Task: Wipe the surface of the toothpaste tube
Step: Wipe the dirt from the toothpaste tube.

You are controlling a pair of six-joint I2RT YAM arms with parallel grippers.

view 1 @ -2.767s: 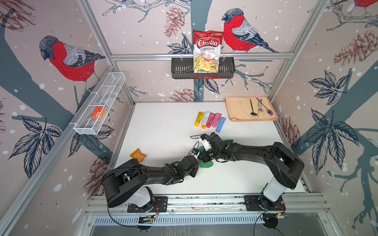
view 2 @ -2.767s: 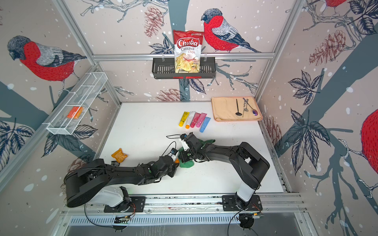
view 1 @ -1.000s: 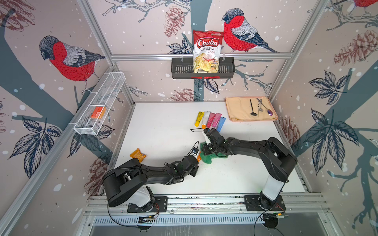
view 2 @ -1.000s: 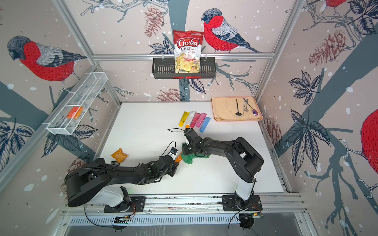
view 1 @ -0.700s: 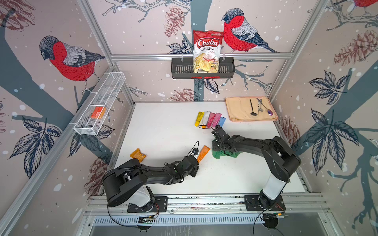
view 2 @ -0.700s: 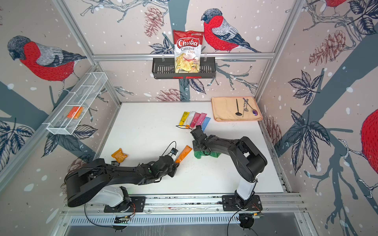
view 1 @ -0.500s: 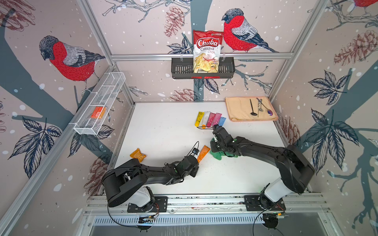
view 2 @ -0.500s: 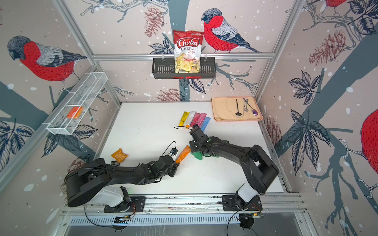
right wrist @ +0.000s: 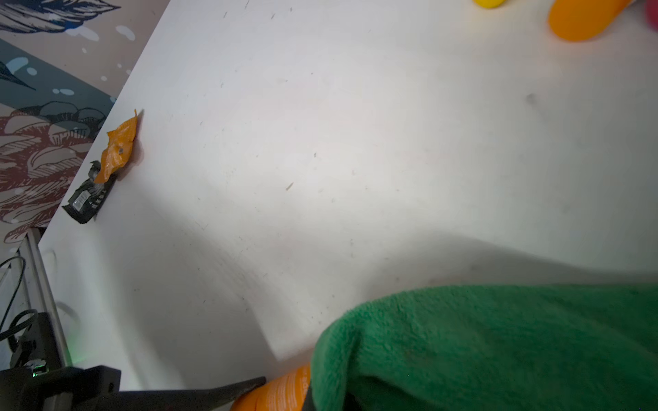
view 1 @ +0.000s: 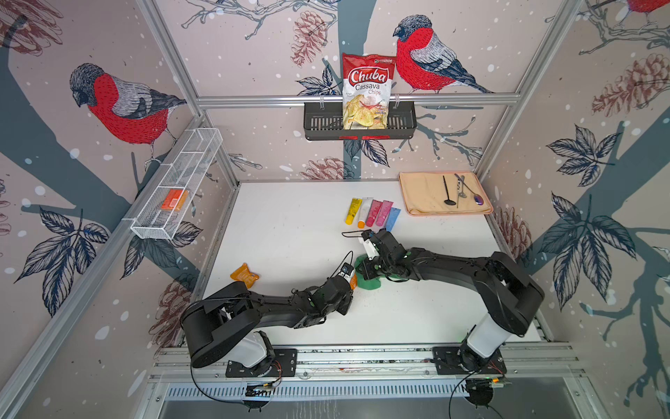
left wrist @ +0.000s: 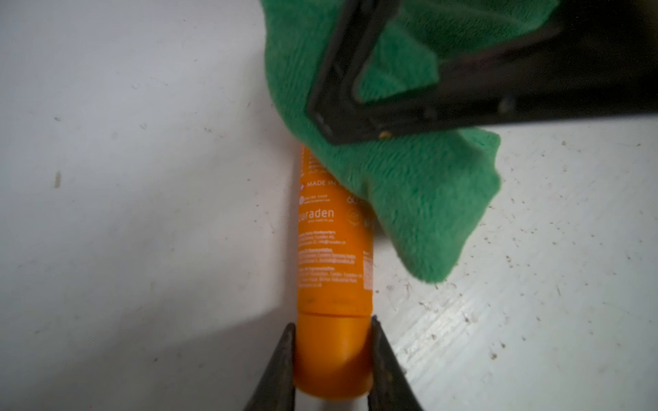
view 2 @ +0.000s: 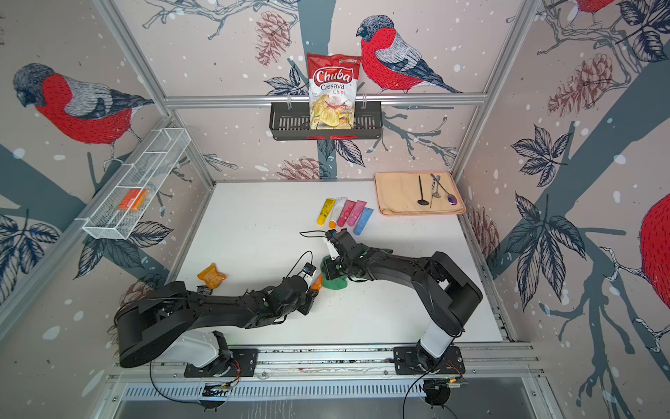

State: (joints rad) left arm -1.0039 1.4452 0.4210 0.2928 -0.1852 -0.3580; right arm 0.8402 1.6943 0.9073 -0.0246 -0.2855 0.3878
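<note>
At the middle of the white tabletop (view 1: 290, 225), the left tool (left wrist: 333, 325) grips the cap end of a smooth orange plastic toothpaste tube (left wrist: 333, 256). The right tool (view 1: 367, 271), clenched on a green terry cloth (left wrist: 427, 199), lays it over the tube's far half. Strokes should run lengthwise, the cap held firm. A row of five coloured tubes (view 1: 371, 214) toward the far edge and a crumpled orange wrapper (view 1: 244, 276) near the left edge stand clear.

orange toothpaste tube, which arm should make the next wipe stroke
Right. The right gripper grips the green cloth, which drapes over the far end of the orange toothpaste tube. The left gripper pinches the cap, steadying the tube.
</note>
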